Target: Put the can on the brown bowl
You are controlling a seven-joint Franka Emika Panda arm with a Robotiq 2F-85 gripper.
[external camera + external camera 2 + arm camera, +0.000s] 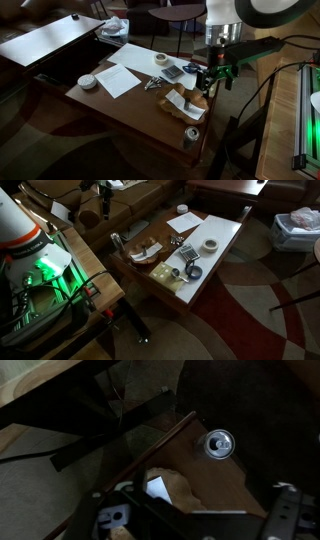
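Standing upright near the tabletop [125, 105] corner, the can [219, 444] sits just beside the brown bowl [180, 490], outside it. Gripper [200, 518] hovers above the bowl, fingers [290, 510] spread wide, nothing between them. White paper piece [158, 488] lies in bowl.

I am set up in what looks like a living room or lounge, likely a home.

- A low brown wooden coffee table [125, 108] is my work surface.
- A red and beige swirl-patterned rug [255, 300] covers the floor past the table's long edge.
- A brown upholstered seat [140, 205], sofa-like, stands beyond the far edge.
- A clear plastic storage tub with a plastic bag on top sits off one corner.
- A loose white paper sheet [122, 78] lies near a tabletop corner.
- The light is dim and warm.
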